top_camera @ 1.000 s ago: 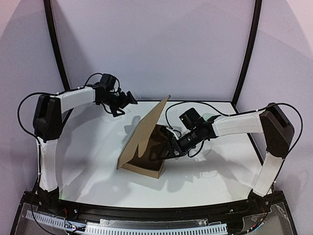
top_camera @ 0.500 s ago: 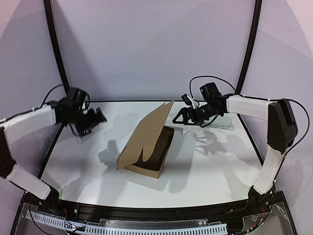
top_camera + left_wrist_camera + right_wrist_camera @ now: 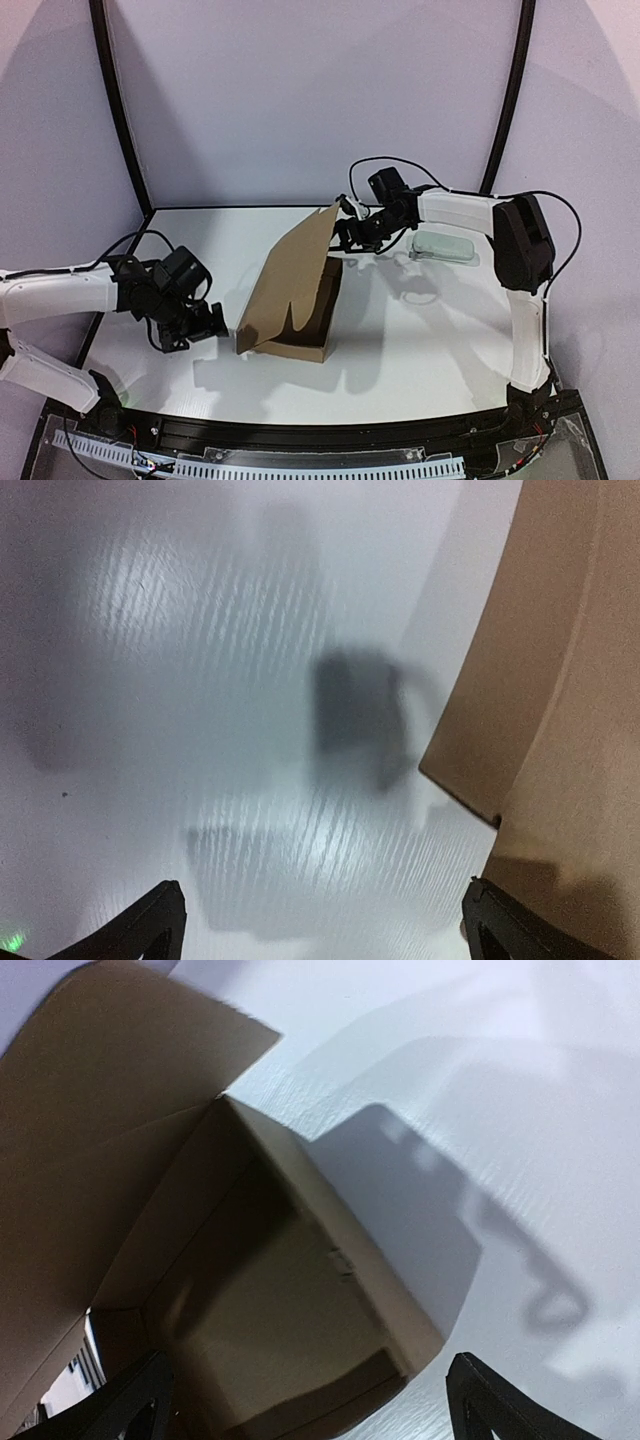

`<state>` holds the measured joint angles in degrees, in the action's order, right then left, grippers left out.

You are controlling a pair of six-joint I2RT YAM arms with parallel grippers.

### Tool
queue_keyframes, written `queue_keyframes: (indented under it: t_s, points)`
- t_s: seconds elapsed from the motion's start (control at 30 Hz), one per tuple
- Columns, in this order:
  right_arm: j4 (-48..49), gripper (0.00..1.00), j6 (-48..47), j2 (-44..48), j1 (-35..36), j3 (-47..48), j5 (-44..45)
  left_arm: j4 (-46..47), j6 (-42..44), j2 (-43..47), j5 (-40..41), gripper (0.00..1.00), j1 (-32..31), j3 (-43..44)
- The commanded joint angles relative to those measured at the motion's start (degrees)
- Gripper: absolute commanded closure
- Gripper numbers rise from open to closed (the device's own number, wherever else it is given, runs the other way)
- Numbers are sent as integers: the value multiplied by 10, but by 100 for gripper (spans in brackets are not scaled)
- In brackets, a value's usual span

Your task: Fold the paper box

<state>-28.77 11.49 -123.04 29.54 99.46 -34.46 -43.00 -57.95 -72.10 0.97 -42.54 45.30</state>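
Box: the plain brown corrugated cardboard box [image 3: 300, 275] stands in the middle of the white desk [image 3: 420, 340], its shallow rectangular tray formed with the walls up.
Lid: the broad lid flap [image 3: 295, 262] is raised off the tray along its left long side and stands tilted, its top corner toward the back of the desk.
Left hand: the left hand [image 3: 208, 322] sits low over the desk just beside the box's near left corner, apart from it.
Left hand state: spread wide with nothing in it. In the left wrist view [image 3: 320, 925] only bare desk lies between its two dark fingers [image 3: 150, 930], and the cardboard [image 3: 560, 680] fills the right edge.
Right hand: the right hand [image 3: 345, 235] hangs at the back of the box, close to the lid's upper corner. Whether it touches the flap cannot be told from above.
Right hand state: fully apart and gripping nothing. The right wrist view [image 3: 310, 1400] looks down into the open tray [image 3: 280, 1320], with the lid rising on the left.
Other object: a small pale translucent flat object [image 3: 443, 247] lies on the desk at the back right, well apart from the box.
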Motion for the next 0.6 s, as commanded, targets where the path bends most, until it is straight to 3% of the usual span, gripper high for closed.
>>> queue_keyframes:
  t_s: [0.0, 0.3, 0.57]
  points:
    - [-13, 3, 16, -11, 11, 27, 24, -34, -8, -9, -2, 1, -43, -15]
    - [81, 3, 27, -11, 15, -20, 5, 41, 4, -46, -55, 1, -95, -37]
    - [127, 3, 10, -19, 16, -54, -12, 112, -39, -90, 19, 1, -94, -36]
